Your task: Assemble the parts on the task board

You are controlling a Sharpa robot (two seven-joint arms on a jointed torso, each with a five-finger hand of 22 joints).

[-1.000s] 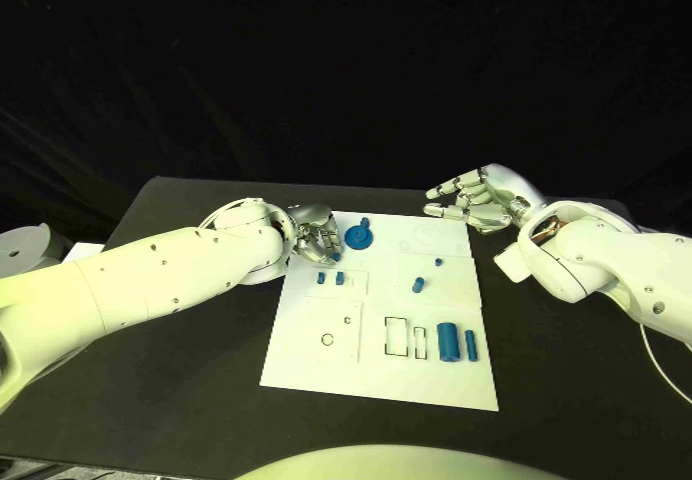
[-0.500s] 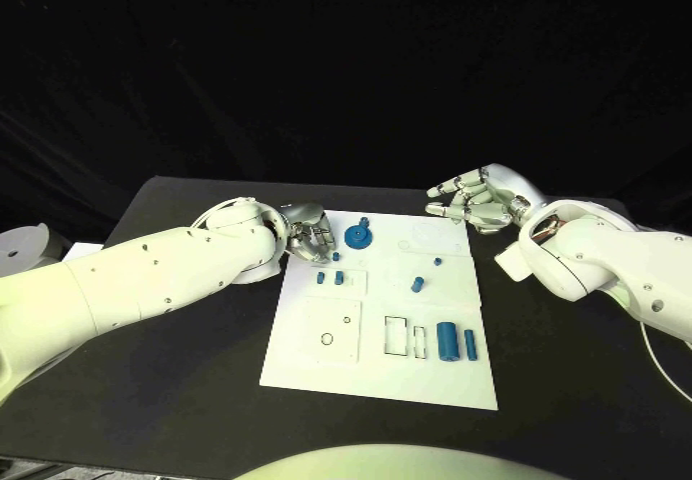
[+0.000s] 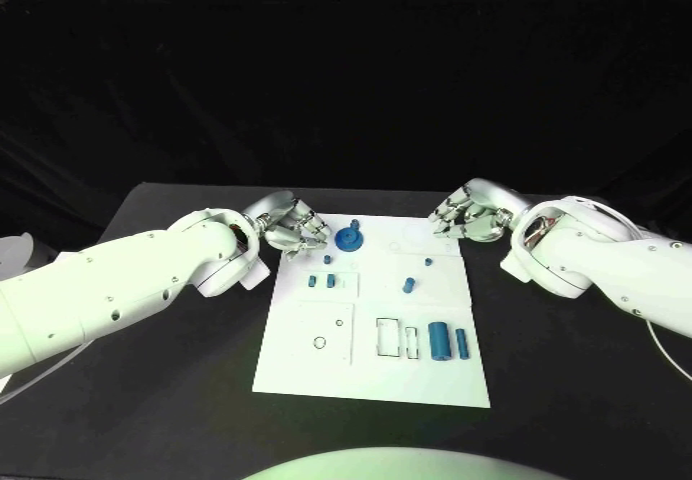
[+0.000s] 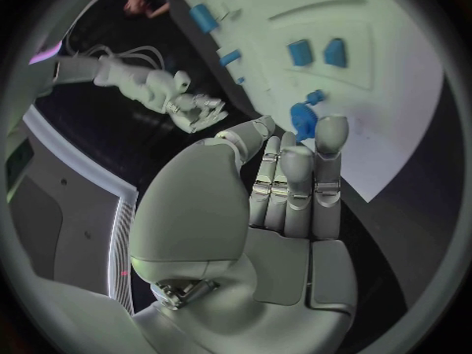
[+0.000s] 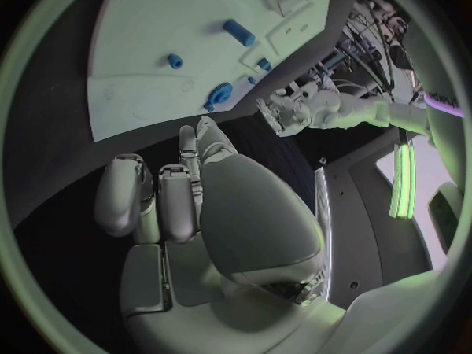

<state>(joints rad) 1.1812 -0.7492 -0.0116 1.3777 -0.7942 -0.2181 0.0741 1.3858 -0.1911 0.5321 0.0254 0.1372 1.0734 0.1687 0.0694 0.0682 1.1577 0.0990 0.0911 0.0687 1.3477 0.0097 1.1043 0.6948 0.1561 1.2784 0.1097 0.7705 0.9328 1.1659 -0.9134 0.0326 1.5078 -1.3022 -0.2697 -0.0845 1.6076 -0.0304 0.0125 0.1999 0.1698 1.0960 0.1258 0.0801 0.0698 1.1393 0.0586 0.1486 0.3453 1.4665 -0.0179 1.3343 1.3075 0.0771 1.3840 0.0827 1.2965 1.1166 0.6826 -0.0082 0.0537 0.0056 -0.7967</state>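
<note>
The flat white board lies mid-table, carrying small blue parts: a round disc at its far edge and two cylinders nearer. Both silver hands, left and right, hover at the far corners, fingers loosely apart, grasping nothing.

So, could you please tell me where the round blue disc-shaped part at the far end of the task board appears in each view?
Head view: the round blue part lies at the board's far end, beside the left hand.
Left wrist view: just beyond that hand's fingertips.
Right wrist view: near the board's edge.
Shared landmark: the task board.
</note>
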